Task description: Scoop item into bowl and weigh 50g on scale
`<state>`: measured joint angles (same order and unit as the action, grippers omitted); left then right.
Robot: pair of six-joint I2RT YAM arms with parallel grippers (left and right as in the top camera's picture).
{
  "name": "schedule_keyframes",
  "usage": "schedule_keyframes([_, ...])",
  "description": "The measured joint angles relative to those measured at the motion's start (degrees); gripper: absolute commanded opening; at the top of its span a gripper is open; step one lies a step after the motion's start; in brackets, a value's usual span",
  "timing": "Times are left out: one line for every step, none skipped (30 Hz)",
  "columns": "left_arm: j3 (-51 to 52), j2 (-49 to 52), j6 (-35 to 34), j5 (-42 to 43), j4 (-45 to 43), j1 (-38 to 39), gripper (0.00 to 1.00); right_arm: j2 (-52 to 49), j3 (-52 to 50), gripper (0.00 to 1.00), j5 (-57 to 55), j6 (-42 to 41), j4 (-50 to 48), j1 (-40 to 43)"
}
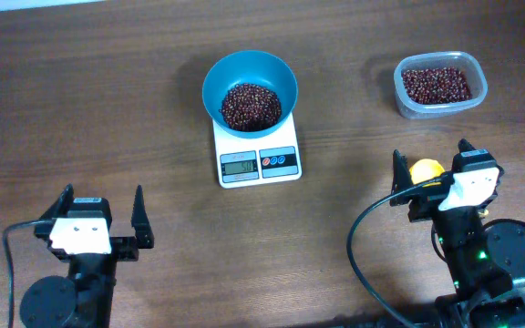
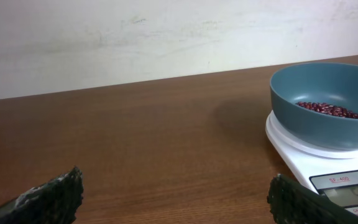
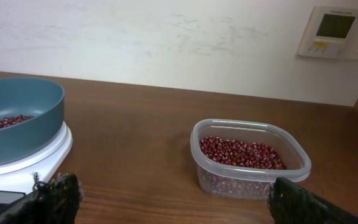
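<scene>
Beans sat in bowl on scale, blurry readout looked like 50, likely done; left gripper and right gripper fingers spread.

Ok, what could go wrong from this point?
1. The bowl is wider than the scale and overhangs its platform, so a nudge from either arm could tip it or shift the reading.
2. The display is too small to read surely here, so the weight may be off target.
3. The tub sits just ahead of the open right gripper; a careless forward reach could knock it and spill beans.
</scene>
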<state>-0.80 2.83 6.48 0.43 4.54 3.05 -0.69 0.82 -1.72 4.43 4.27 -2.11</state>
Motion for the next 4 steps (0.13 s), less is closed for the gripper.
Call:
schedule_keyframes([0.0, 0.0, 0.0, 0.0, 0.0, 0.0, 0.99, 0.0, 0.0, 0.99, 0.0, 0.0, 0.0, 0.0])
schedule_keyframes([0.0, 0.0, 0.0, 0.0, 0.0, 0.0, 0.99, 0.0, 0.0, 0.99, 0.0, 0.0, 0.0, 0.0])
schedule_keyframes([0.0, 0.0, 0.0, 0.0, 0.0, 0.0, 0.99, 0.0, 0.0, 0.99, 0.0, 0.0, 0.0, 0.0])
schedule_keyframes([0.0, 0.0, 0.0, 0.0, 0.0, 0.0, 0.99, 0.0, 0.0, 0.99, 0.0, 0.0, 0.0, 0.0])
